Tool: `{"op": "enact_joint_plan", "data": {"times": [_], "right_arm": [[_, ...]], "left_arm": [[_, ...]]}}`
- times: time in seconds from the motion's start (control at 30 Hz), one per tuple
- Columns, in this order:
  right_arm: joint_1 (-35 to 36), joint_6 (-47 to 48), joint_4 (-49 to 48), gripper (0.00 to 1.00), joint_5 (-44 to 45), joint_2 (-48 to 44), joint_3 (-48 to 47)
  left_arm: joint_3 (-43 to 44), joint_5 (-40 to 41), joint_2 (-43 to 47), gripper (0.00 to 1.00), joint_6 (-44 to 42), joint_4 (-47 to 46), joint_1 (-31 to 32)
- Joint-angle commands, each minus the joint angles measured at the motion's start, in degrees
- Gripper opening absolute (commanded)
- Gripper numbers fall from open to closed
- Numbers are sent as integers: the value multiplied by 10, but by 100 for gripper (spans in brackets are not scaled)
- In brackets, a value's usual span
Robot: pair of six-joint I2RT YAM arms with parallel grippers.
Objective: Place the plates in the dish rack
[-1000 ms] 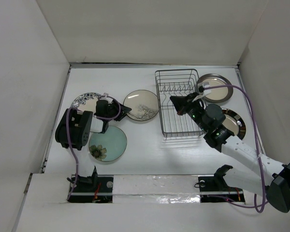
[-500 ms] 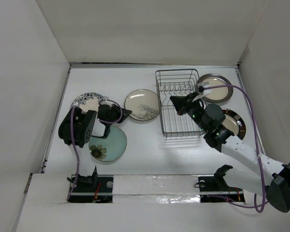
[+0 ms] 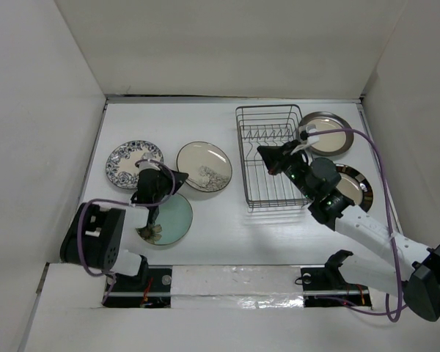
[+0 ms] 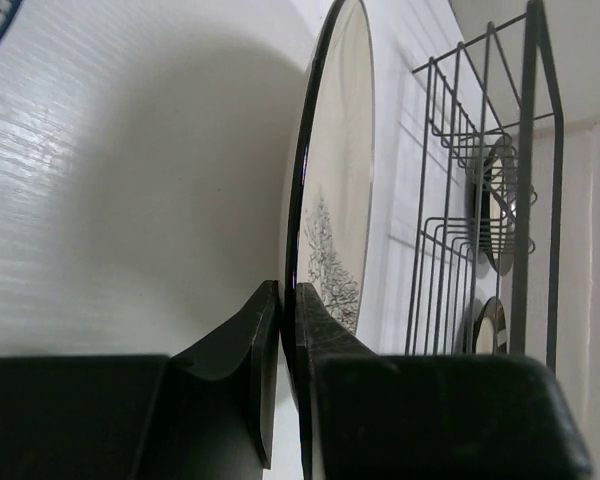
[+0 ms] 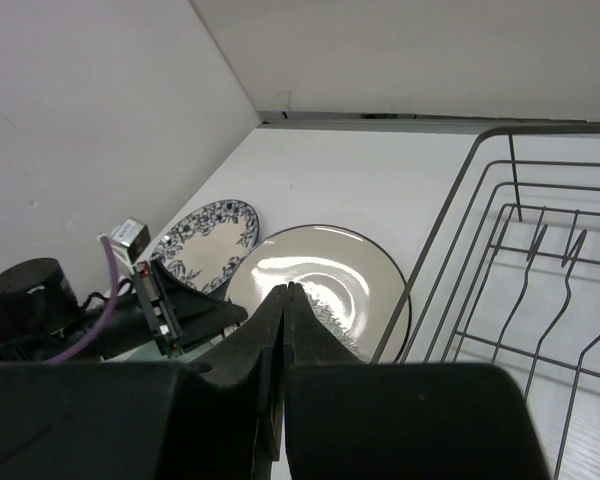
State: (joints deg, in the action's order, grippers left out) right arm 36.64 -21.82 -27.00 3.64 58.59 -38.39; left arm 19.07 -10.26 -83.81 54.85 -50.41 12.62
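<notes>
My left gripper [image 3: 180, 176] [image 4: 286, 300] is shut on the near-left rim of the cream plate with the dark tree print [image 3: 205, 166] [image 4: 338, 190] [image 5: 325, 272], left of the dish rack [image 3: 270, 155] [image 4: 480, 210] [image 5: 525, 250]. In the left wrist view the plate shows edge-on between the fingers. The blue-and-white patterned plate [image 3: 132, 161] [image 5: 204, 240] and the pale green plate [image 3: 167, 217] lie flat nearby. Two beige dark-rimmed plates [image 3: 325, 133] [image 3: 354, 188] lie right of the rack. My right gripper [image 3: 262, 151] [image 5: 285, 290] hovers shut and empty over the rack's left side.
White walls enclose the table on the left, back and right. My left arm's body [image 3: 95, 236] sits low at the near left. A purple cable [image 3: 378, 158] loops over the right-hand plates. The rack holds nothing.
My left gripper has shut on the cream plate's rim and drawn it a little leftward and nearer. The left arm swung down-left, uncovering the patterned plate. The right arm held still.
</notes>
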Motion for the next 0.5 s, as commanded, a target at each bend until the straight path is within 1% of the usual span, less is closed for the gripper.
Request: {"op": "enact_joint_plan", "data": {"times": [0.0,0.07,0.13,0.27,0.3,0.37,0.4,0.47], "right_arm": [[8,13,-20,3,-2,6,-11],[8,13,-19,4,-12,12,-13],[8,13,-20,9,-23,20,-17],[8,14,-23,25,-51,35,-24],[8,14,-24,35,-57,38,-25],[8,13,-25,45,-72,50,-31],[3,13,-26,57,-75,54,-32],[3,10,-29,67,-92,71,-37]], "left_arm": [[3,35,108,0,-35,28,-5],[2,42,165,0,-40,56,-5],[5,48,196,0,-47,77,-11],[9,40,269,0,-53,122,-17],[10,34,281,0,-52,128,-24],[20,32,307,0,-56,162,-24],[26,28,333,0,-60,174,-24],[51,24,378,0,-74,217,-24]]}}
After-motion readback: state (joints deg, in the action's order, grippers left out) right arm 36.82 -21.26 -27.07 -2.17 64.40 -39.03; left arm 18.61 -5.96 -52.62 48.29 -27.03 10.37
